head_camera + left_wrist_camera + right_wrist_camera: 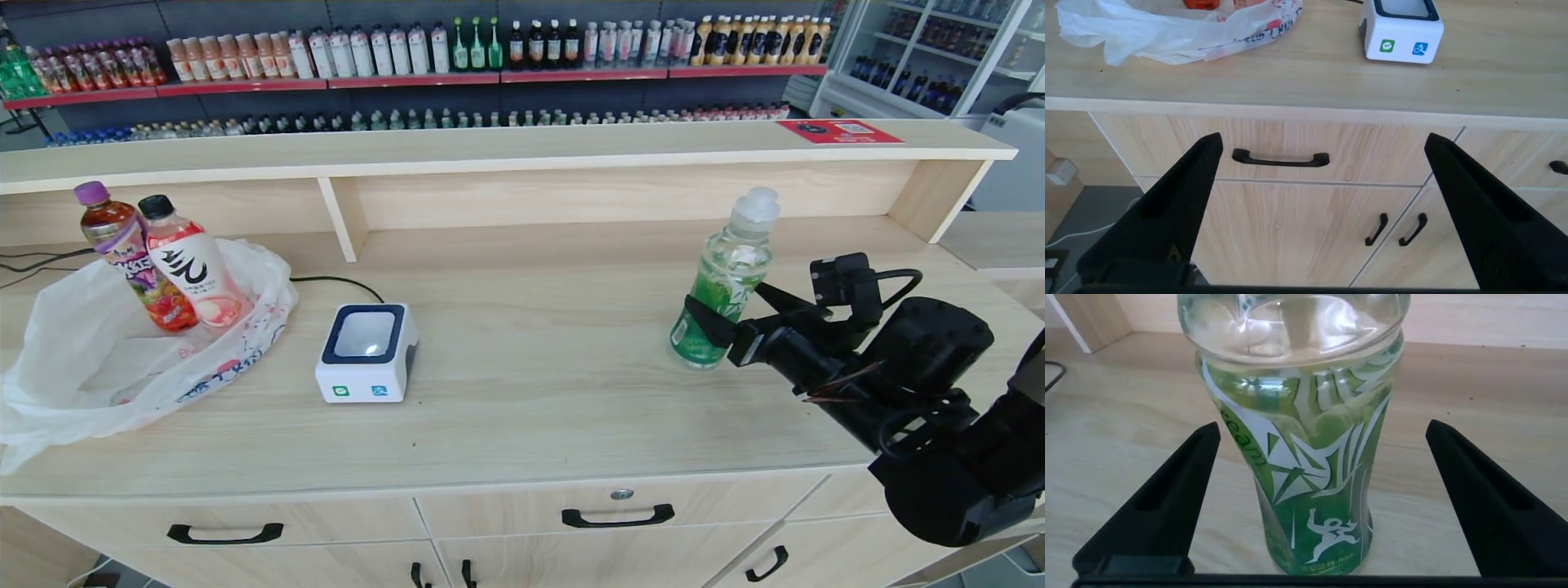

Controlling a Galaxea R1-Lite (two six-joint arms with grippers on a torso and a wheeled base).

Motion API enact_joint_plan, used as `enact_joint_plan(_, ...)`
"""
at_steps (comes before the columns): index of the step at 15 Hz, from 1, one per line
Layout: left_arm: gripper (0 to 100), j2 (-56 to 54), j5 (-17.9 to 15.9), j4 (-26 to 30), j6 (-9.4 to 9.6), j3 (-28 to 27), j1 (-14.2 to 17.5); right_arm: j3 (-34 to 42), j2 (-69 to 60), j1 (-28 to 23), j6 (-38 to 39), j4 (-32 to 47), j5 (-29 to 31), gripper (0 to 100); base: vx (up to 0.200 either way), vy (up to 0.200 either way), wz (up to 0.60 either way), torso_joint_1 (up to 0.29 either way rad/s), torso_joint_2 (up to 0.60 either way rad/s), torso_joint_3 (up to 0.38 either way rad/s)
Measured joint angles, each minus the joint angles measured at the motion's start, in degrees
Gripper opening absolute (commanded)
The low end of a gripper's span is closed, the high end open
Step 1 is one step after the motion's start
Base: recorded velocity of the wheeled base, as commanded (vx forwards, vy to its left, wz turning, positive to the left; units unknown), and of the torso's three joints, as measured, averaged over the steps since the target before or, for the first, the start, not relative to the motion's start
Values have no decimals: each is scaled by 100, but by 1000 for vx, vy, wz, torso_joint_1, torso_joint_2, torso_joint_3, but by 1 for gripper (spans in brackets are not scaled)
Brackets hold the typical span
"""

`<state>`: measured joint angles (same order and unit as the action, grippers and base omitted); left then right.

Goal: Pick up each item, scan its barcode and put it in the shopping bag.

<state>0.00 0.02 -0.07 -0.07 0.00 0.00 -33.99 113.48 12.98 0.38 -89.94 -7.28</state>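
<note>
Bottle [725, 273] with green-and-white label [1306, 482] (upright on counter [531, 392]) between wide-apart fingers [1167, 498] of right claw [1323, 429]; left claw [1323, 143] also apart.

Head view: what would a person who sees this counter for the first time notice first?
Most likely the green bottle standing on the right side of the counter, with the open fingers of the right gripper on either side of it. Next comes the white scanner in the middle. At the left lies the shopping bag, with a purple-capped bottle and a pink bottle leaning in it.
</note>
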Motion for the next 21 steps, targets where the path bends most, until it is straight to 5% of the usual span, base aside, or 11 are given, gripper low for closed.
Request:
enact_joint_plan(15,100,0,-2,0,7,0,0,-801,485,0,187,0,59,100,0,0,0,0,0,0)
enact_joint_plan(16,100,0,-2,0,5,0,0,-796,490,5,224,2,57,0,0,0,0,0,0,0)
enact_joint_plan(21,100,0,-2,0,0,0,-2,-802,455,-43,260,9,55,0,0,0,0,0,0,0)
